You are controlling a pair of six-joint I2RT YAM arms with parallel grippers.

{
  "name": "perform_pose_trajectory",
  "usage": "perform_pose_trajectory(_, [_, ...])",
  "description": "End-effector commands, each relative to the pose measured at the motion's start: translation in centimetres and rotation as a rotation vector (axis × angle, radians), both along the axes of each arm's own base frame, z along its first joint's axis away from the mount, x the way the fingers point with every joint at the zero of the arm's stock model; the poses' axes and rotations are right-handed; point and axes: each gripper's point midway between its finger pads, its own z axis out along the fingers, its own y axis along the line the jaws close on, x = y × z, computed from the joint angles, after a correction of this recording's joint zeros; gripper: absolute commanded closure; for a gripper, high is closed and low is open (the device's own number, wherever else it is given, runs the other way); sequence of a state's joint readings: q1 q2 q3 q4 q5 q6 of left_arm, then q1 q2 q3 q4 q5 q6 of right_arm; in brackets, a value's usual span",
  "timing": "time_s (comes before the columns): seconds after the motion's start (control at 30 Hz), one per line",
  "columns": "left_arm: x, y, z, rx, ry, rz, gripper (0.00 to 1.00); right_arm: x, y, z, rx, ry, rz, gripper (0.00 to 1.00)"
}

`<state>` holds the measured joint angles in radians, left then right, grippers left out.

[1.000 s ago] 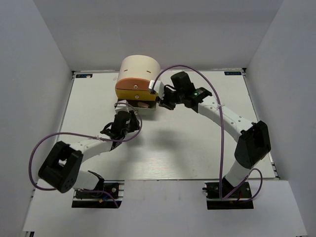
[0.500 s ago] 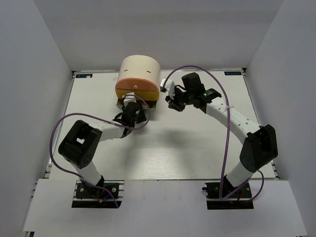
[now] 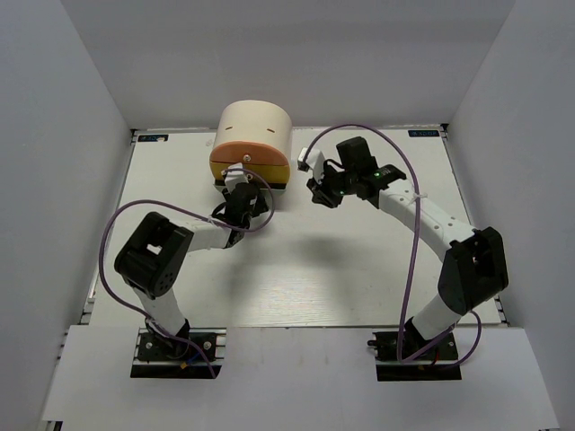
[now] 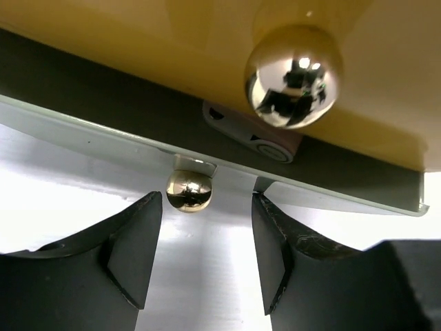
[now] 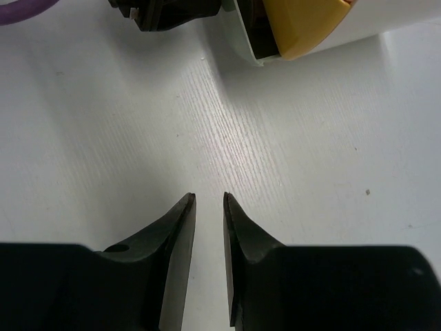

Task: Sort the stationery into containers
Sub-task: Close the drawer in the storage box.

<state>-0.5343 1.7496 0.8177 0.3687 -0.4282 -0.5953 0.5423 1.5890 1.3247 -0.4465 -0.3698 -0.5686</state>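
The cream cabinet (image 3: pixel 256 124) stands at the back with its orange drawer (image 3: pixel 241 153) above its yellow drawer (image 3: pixel 268 171). My left gripper (image 3: pixel 241 189) is open right in front of the cabinet's base. In the left wrist view its jaws (image 4: pixel 205 207) sit just short of the small round knob (image 4: pixel 189 191) of a pale bottom drawer, under the yellow drawer (image 4: pixel 172 41) and its larger knob (image 4: pixel 293 76). A pinkish round-ended item (image 4: pixel 275 146) shows in the dark gap between them. My right gripper (image 3: pixel 316 195) (image 5: pixel 209 200) hangs empty over the bare table, its jaws a narrow gap apart. No other stationery shows.
The white table (image 3: pixel 359 260) is walled by grey panels on the left, back and right. In the right wrist view the cabinet's yellow drawer corner (image 5: pixel 306 27) and part of the left gripper (image 5: pixel 165 14) lie ahead.
The bottom drawer, pulled out with pink contents showing a second ago, is now pushed most of the way in. My left gripper moved forward to the cabinet front. My right gripper drew back to the right, away from the cabinet.
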Motion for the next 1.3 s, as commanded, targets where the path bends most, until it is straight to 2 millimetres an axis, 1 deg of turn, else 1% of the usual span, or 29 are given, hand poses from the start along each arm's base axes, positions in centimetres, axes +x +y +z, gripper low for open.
perform_pose_trajectory(0.0, [1.5, -0.6, 1.9, -0.051, -0.074, 0.028, 0.35, -0.2, -0.1, 2.1, 0.052, -0.032, -0.003, 0.71])
perform_pose_trajectory(0.07, [1.7, -0.8, 1.9, -0.051, -0.074, 0.028, 0.35, -0.2, -0.1, 2.0, 0.051, -0.029, -0.003, 0.71])
perform_pose_trajectory(0.1, [2.0, -1.0, 2.4, -0.057, -0.084, 0.028, 0.35, -0.3, -0.2, 1.8, 0.048, -0.024, -0.003, 0.71])
perform_pose_trajectory(0.13, [2.0, -0.9, 1.9, -0.052, -0.076, 0.028, 0.35, -0.1, -0.3, 2.0, 0.051, -0.029, -0.008, 0.71])
perform_pose_trajectory(0.17, [2.3, -1.1, 2.4, -0.058, -0.085, 0.028, 0.35, -0.2, -0.3, 2.0, 0.052, -0.029, -0.007, 0.71])
perform_pose_trajectory(0.2, [2.4, -1.2, 2.2, -0.054, -0.079, 0.028, 0.35, -0.2, -0.2, 1.9, 0.054, -0.026, -0.002, 0.69])
perform_pose_trajectory(0.33, [2.7, -1.2, 2.2, -0.059, -0.082, 0.040, 0.35, -0.4, -0.3, 1.9, 0.050, -0.027, -0.004, 0.69])
perform_pose_trajectory(0.37, [3.1, -0.9, 2.1, -0.058, -0.081, 0.049, 0.35, -0.4, -0.5, 1.9, 0.050, -0.023, -0.007, 0.69])
perform_pose_trajectory(0.47, [3.1, -0.8, 2.2, -0.072, -0.083, 0.067, 0.36, -0.5, -0.7, 1.7, 0.044, -0.025, -0.009, 0.69])
perform_pose_trajectory(0.5, [3.2, -0.6, 1.8, -0.063, -0.078, 0.076, 0.36, -0.5, -0.9, 1.6, 0.044, -0.022, -0.011, 0.69])
perform_pose_trajectory(0.57, [3.2, -0.7, 1.8, -0.080, -0.078, 0.084, 0.36, -0.6, -1.0, 1.5, 0.043, -0.021, -0.013, 0.69])
perform_pose_trajectory(0.7, [3.5, -0.6, 2.3, -0.104, -0.099, 0.109, 0.36, -0.7, -0.9, 1.4, 0.044, -0.014, -0.009, 0.69])
perform_pose_trajectory(0.77, [3.6, -0.6, 2.1, -0.105, -0.100, 0.109, 0.38, -0.7, -1.0, 1.5, 0.046, -0.018, -0.012, 0.69])
perform_pose_trajectory(0.8, [3.7, -0.7, 2.3, -0.112, -0.110, 0.109, 0.38, -0.7, -1.0, 1.3, 0.042, -0.010, -0.013, 0.69])
perform_pose_trajectory(0.83, [3.5, -0.9, 2.2, -0.111, -0.115, 0.108, 0.38, -0.8, -1.0, 1.4, 0.045, -0.012, -0.009, 0.69])
perform_pose_trajectory(0.93, [3.8, -1.1, 2.9, -0.129, -0.141, 0.107, 0.38, -0.8, -1.1, 1.3, 0.043, -0.011, -0.012, 0.69])
perform_pose_trajectory(1.13, [3.7, -1.0, 2.7, -0.120, -0.142, 0.104, 0.38, -0.9, -1.2, 1.1, 0.041, -0.007, -0.010, 0.68])
perform_pose_trajectory(1.17, [3.6, -1.5, 2.6, -0.130, -0.135, 0.079, 0.38, -0.9, -1.2, 1.1, 0.042, -0.006, -0.010, 0.68])
perform_pose_trajectory(1.23, [2.8, -1.8, 2.5, -0.132, -0.121, 0.034, 0.38, -0.9, -1.3, 0.9, 0.037, -0.002, -0.012, 0.68])
perform_pose_trajectory(1.27, [2.3, -2.2, 3.3, -0.135, -0.132, 0.011, 0.38, -1.0, -1.3, 0.9, 0.039, -0.001, -0.011, 0.68])
